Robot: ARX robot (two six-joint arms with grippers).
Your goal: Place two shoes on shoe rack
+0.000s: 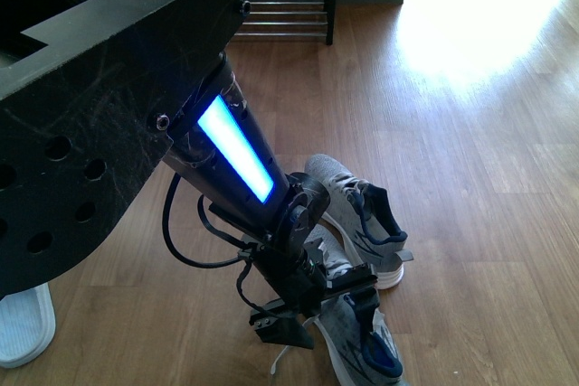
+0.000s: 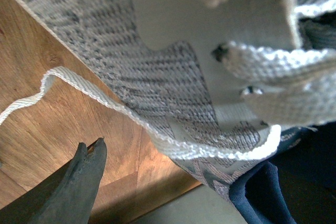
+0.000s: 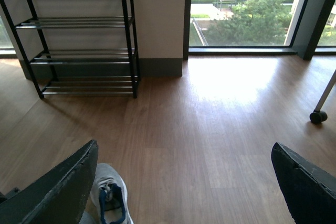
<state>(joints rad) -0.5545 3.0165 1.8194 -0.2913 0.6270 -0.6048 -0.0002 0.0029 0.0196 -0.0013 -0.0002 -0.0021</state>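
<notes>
Near sneaker (image 1: 366,348) and far sneaker (image 1: 355,198), grey knit with navy lining, both lie on the wood floor (image 1: 479,223), just beside each other. Shoe rack (image 3: 127,30) stands by the wall, well apart from them; no shoe on any tier in view. Judged: nothing placed yet, both shoes left to lift and carry

Left gripper (image 1: 312,309) is low over the near sneaker, at its laced upper. Left wrist view: knit and a loose lace (image 2: 79,80) fill the frame; one finger (image 2: 86,177) stands off the shoe's side over bare floor, the other hidden. Reads as spread, not clamped

Right gripper (image 3: 184,148) gapes wide, holding nothing, facing the rack. Pale slide (image 1: 23,323) lies off to the left
</notes>
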